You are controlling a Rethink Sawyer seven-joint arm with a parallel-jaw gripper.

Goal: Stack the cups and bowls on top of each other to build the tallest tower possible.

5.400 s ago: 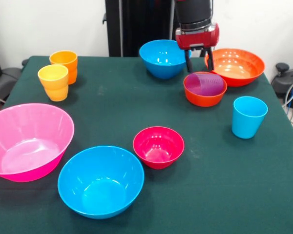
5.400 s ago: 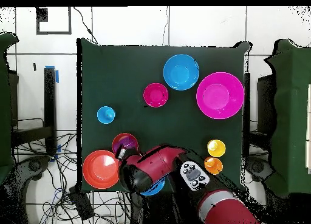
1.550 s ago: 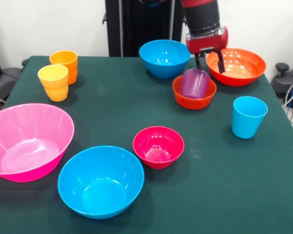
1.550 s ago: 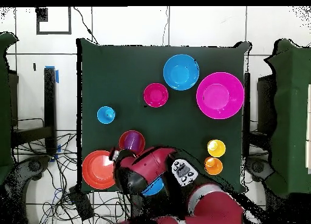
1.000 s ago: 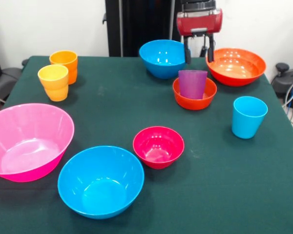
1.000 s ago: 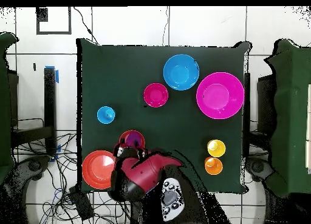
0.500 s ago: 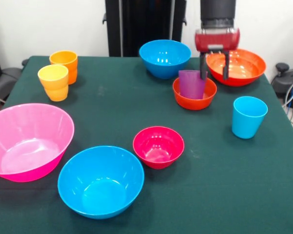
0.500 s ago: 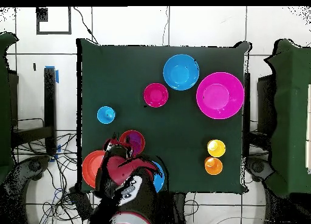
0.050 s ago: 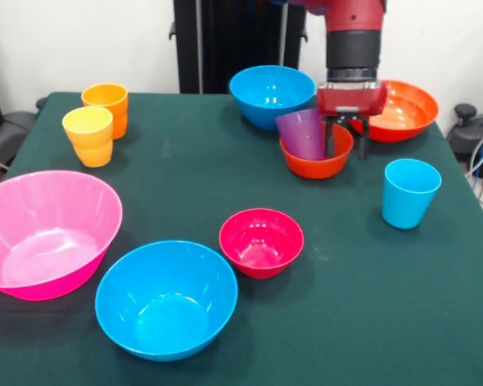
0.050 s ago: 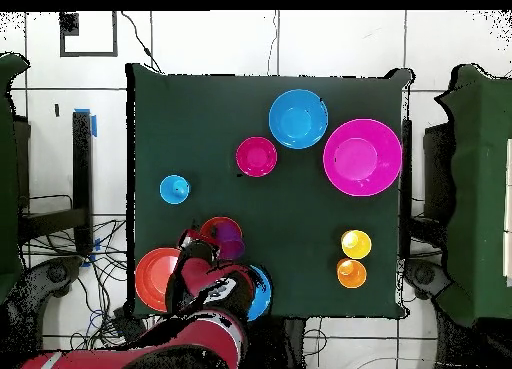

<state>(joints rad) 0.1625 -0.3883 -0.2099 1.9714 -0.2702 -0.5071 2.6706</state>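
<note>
A small orange-red bowl (image 9: pixel 314 163) holds the translucent purple cup (image 9: pixel 302 133), which leans to the left inside it. My gripper (image 9: pixel 346 143) is open and hangs low over the bowl's right rim, with one finger (image 9: pixel 330 138) inside the bowl beside the cup and the other outside it. The wide orange-red bowl (image 9: pixel 406 108) stands just behind the gripper. On the open cloth stand the small magenta bowl (image 9: pixel 261 241) and the light blue cup (image 9: pixel 410 191). In the overhead view the arm (image 10: pixel 212 285) covers the gripper, and the small bowl (image 10: pixel 218 228) shows beside it.
One blue bowl (image 9: pixel 271 95) stands at the far edge, another (image 9: pixel 167 297) at the front. The large pink bowl (image 9: pixel 44 233) is at the front left. The yellow-orange cup (image 9: pixel 88 135) and the orange cup (image 9: pixel 106 100) stand together at the far left.
The gripper has come down to the small bowl's right rim. The purple cup, upright before, now leans left.
</note>
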